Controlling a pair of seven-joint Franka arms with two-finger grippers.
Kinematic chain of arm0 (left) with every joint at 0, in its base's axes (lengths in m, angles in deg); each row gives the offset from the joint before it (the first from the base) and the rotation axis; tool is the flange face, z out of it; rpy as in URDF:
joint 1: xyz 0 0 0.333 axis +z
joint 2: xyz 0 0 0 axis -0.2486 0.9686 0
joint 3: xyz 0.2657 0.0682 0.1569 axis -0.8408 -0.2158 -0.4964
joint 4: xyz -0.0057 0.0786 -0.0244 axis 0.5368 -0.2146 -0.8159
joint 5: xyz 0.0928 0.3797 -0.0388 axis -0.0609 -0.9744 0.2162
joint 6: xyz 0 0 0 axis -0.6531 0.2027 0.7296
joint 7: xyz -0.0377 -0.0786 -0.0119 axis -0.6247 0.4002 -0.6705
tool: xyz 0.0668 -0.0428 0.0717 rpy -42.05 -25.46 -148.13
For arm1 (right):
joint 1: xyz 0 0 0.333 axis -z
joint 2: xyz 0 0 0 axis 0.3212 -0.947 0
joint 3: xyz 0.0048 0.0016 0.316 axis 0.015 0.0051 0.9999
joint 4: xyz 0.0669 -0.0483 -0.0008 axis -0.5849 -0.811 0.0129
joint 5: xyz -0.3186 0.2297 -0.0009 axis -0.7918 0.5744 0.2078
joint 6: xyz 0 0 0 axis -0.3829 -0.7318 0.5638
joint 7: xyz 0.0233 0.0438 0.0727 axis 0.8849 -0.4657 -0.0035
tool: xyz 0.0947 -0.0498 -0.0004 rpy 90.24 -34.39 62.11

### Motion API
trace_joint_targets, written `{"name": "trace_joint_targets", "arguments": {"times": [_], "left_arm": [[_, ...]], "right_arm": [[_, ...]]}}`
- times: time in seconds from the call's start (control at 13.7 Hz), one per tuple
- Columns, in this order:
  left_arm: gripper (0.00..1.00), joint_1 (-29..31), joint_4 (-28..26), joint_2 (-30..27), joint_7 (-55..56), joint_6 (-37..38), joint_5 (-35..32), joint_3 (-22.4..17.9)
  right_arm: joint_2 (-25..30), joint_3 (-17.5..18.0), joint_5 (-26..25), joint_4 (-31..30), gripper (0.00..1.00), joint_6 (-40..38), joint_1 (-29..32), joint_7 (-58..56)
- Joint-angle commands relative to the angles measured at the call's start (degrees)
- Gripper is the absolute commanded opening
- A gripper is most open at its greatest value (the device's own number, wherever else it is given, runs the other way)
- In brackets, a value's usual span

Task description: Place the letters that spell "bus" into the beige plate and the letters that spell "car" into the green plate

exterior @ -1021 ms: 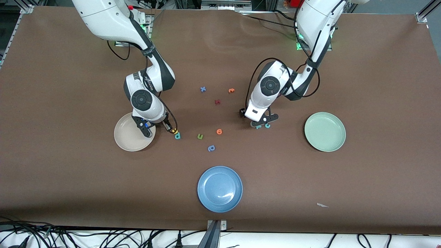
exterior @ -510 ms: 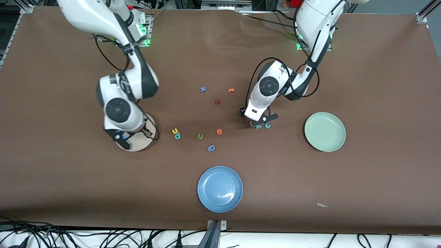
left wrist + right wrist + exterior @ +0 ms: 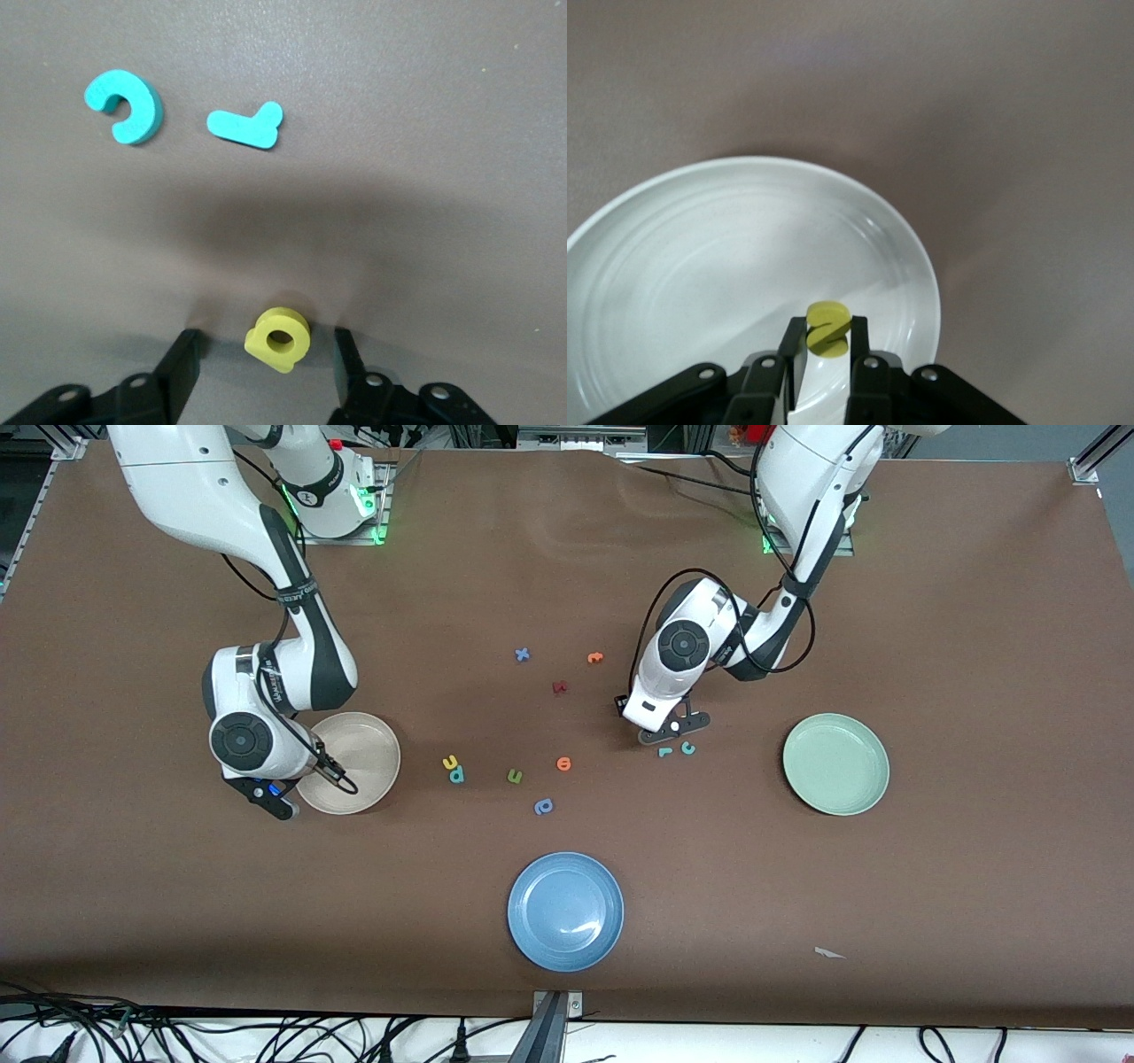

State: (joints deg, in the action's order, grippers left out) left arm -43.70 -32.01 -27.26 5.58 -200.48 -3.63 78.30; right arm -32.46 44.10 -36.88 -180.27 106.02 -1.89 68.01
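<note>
The yellow "s" (image 3: 827,327) sits pinched between our right gripper (image 3: 824,350) fingers, shut on it just above the beige plate (image 3: 372,753) toward the right arm's end of the table, so it only needs letting go. The yellow "a" (image 3: 279,337) lies flat between our left gripper's (image 3: 266,372) half-spread fingers, untouched. The teal "c" (image 3: 127,106) and teal "r" (image 3: 247,125) lie close by, well short of the green plate (image 3: 835,763).

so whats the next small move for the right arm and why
Probably open the right gripper: it is shut on the yellow s and already sits over the beige plate, so letting go should drop the letter inside the rim.
</note>
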Motion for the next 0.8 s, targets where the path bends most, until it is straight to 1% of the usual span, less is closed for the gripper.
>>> {"name": "trace_joint_targets", "arguments": {"times": [0.0, 0.07, 0.15, 0.36, 0.44, 0.51, 0.58, 0.73], "left_arm": [[0.46, -0.5, 0.9, 0.2, 1.6, 1.4, -1.5, -0.3], [0.39, -0.5, 1.0, 0.1, 1.7, 1.4, -1.5, -0.3], [0.31, -0.5, 1.4, 0.1, 2.1, 1.5, -1.5, -0.3], [0.14, -0.2, 1.7, 0.0, 2.2, 1.7, -1.5, -0.4], [0.09, -0.2, 1.8, -0.1, 2.2, 1.9, -1.5, -0.4], [0.03, 0.0, 2.7, -0.2, 1.8, 3.5, -1.5, -0.5], [0.00, 0.3, 4.6, -0.3, 1.7, 6.2, -1.5, -0.8], [0.00, 2.9, 11.1, -0.4, -0.2, 16.0, -1.5, -0.7]], "right_arm": [[0.7, 0.2, 1.1, -0.1, 0.96, -0.2, -0.4, -1.0], [0.9, 0.5, 1.5, 0.5, 0.99, -0.3, -0.7, -0.8], [1.0, 1.4, 2.0, 1.4, 0.99, -0.4, -1.0, -0.6], [1.7, 2.4, 2.0, 2.9, 0.99, -0.6, -1.0, -1.3], [1.9, 3.4, 1.9, 3.9, 0.99, -0.9, -1.0, -1.8], [1.9, 5.6, 2.0, 5.6, 0.99, -0.9, -0.9, -2.2], [1.8, 6.9, 1.9, 7.1, 1.00, -0.9, -1.1, -2.3], [1.2, 8.8, 1.5, 8.6, 0.99, -0.9, -1.7, -5.2]]}}
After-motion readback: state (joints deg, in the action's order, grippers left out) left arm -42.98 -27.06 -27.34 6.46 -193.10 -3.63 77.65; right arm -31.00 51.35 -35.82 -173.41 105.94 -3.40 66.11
